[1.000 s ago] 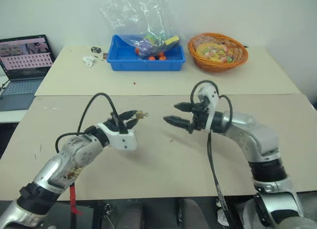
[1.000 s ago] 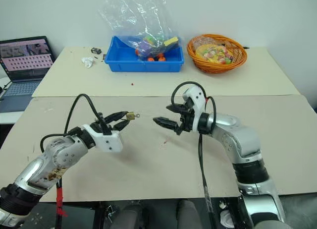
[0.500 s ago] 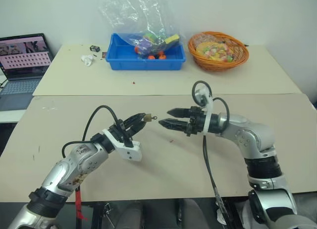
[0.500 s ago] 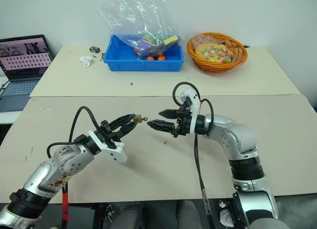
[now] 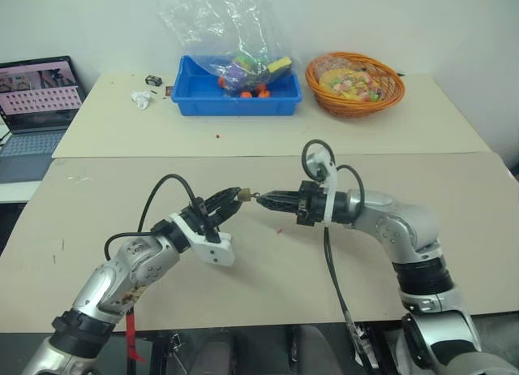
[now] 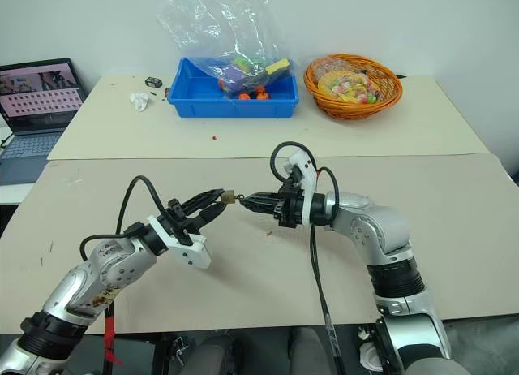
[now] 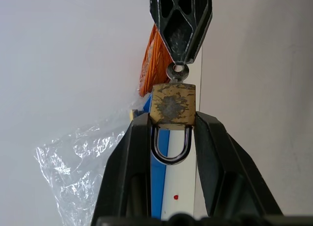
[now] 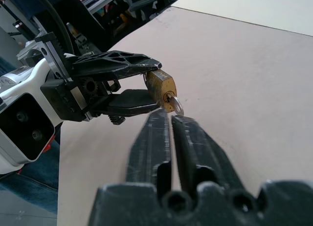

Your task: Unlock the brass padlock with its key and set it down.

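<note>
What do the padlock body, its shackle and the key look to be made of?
Padlock body: yellow metal, probably brass, dull, with dark tarnish blotches on its face. Shackle: silvery metal, likely steel, smooth with bright highlights along the loop. Key: thin silvery metal, perhaps plated steel; its round head has a hole and glints.

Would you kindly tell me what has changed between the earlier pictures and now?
The right gripper moved toward the left gripper and shut its fingers at the key sticking out of the brass padlock. The left gripper still clamps the padlock, shackle closed.
</note>
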Controlling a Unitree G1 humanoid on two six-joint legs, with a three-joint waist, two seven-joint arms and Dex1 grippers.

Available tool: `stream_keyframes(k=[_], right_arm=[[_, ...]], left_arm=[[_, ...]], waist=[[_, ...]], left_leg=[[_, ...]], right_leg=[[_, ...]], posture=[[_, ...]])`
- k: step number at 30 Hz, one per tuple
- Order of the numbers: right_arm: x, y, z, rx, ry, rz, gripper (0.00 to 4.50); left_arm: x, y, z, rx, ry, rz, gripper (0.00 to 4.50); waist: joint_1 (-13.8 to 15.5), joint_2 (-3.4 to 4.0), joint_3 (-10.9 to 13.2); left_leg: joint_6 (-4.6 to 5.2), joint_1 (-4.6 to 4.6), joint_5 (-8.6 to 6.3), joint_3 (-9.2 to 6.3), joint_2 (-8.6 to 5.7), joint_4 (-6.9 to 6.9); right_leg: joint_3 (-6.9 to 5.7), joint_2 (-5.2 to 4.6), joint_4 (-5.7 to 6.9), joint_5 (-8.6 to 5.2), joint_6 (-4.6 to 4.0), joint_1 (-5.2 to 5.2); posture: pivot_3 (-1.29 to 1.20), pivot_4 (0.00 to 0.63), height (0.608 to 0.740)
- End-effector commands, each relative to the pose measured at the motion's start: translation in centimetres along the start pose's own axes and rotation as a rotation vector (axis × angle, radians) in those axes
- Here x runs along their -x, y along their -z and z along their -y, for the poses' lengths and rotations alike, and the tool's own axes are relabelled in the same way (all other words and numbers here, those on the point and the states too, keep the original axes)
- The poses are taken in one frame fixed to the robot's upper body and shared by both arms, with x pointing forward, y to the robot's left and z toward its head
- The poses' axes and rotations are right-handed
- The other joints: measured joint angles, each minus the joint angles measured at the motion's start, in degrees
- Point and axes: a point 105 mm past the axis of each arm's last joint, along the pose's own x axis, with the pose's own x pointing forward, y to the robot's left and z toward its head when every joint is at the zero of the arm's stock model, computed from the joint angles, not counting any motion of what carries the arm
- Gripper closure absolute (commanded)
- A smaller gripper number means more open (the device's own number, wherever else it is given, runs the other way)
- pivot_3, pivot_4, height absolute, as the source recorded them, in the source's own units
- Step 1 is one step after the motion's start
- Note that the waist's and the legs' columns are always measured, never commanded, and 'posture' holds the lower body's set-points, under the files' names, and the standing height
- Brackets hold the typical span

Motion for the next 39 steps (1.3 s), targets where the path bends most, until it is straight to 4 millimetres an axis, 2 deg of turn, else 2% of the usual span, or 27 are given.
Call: stream_keyframes(k=[1,11,16,19,21,39], right_arm=[[-0.1,-1.3,-0.6,0.047,-0.020,0.031,4.47],[-0.2,-1.6,-0.8,0.067,-0.025,0.040,4.47],[0.2,-1.1,-0.4,0.089,-0.014,0.011,4.47],[0.5,-1.0,-0.4,0.097,-0.018,0.001,3.75],[0.5,-1.0,-0.4,0.103,-0.017,0.002,3.10],[0.2,-1.2,0.6,0.074,0.000,0.014,3.10]], left_arm=[[0.1,-0.6,-1.3,-0.023,-0.044,0.026,3.76],[0.1,-0.7,-1.2,-0.006,-0.039,0.025,3.76],[0.2,-0.7,-1.2,0.001,-0.037,0.025,3.76],[0.2,-0.7,-1.1,0.007,-0.035,0.021,3.76],[0.3,-0.7,-1.1,0.010,-0.033,0.020,3.76],[0.4,-0.9,-1.0,0.021,-0.031,0.011,3.76]], waist=[[0.0,0.00,0.0],[0.0,0.00,0.0],[0.0,0.01,0.0],[0.0,0.01,0.0],[0.0,0.01,0.0],[0.0,0.01,0.0]], left_leg=[[0.00,0.00,0.00,0.00,0.00,0.00],[0.00,0.00,0.00,0.00,0.00,0.01],[0.00,0.00,0.00,0.00,-0.01,0.01],[0.00,0.00,0.00,0.00,-0.01,0.02],[0.00,0.00,0.00,0.00,-0.01,0.02],[-0.01,0.00,0.00,0.00,0.00,0.04]], right_leg=[[0.00,0.00,0.00,0.00,0.00,0.00],[0.00,0.00,0.01,0.00,0.00,0.00],[0.00,0.00,0.01,0.00,0.00,0.00],[0.00,0.00,0.01,0.00,0.00,0.00],[0.00,0.00,0.01,0.00,0.00,0.00],[0.00,0.00,0.03,0.00,0.00,0.00]], posture=[[0.00,0.150,0.728],[0.00,0.150,0.728],[0.00,0.150,0.728],[0.00,0.150,0.728],[0.00,0.150,0.728],[0.00,0.150,0.728]])
